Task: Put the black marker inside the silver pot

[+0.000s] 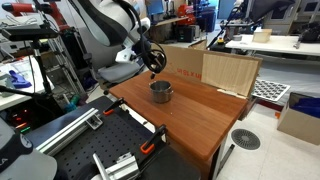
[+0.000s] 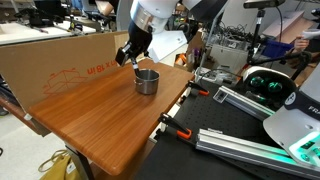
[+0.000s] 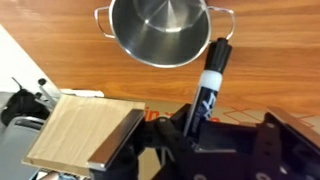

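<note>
The silver pot (image 1: 161,91) stands on the wooden table; it also shows in the other exterior view (image 2: 147,81) and at the top of the wrist view (image 3: 165,30), with two handles and an empty shiny inside. My gripper (image 1: 152,67) hangs just above and beside the pot in both exterior views (image 2: 128,58). In the wrist view the gripper (image 3: 195,125) is shut on the black marker (image 3: 210,85), a dark pen with a white band. The marker's tip points toward the pot's rim.
The wooden table (image 1: 200,115) has a cardboard box (image 1: 180,58) and a plywood panel (image 1: 230,72) at its back edge. A large cardboard sheet (image 2: 60,60) stands behind the table. Black clamps and metal rails (image 2: 230,110) lie beside the table's edge.
</note>
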You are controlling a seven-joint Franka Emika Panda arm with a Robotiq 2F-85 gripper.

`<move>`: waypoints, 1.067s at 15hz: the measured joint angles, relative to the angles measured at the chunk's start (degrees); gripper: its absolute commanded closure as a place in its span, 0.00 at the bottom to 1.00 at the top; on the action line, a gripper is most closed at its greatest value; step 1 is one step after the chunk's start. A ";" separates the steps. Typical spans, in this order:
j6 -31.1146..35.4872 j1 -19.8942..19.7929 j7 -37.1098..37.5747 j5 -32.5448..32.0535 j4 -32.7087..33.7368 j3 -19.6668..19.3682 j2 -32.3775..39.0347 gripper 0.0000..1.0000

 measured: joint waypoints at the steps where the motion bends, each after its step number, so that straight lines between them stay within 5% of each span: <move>1: 0.00 -0.14 0.52 -0.41 -0.38 -0.25 -0.11 1.00; 16: 2.19 -3.40 4.89 -6.19 -3.26 -2.97 -0.39 1.00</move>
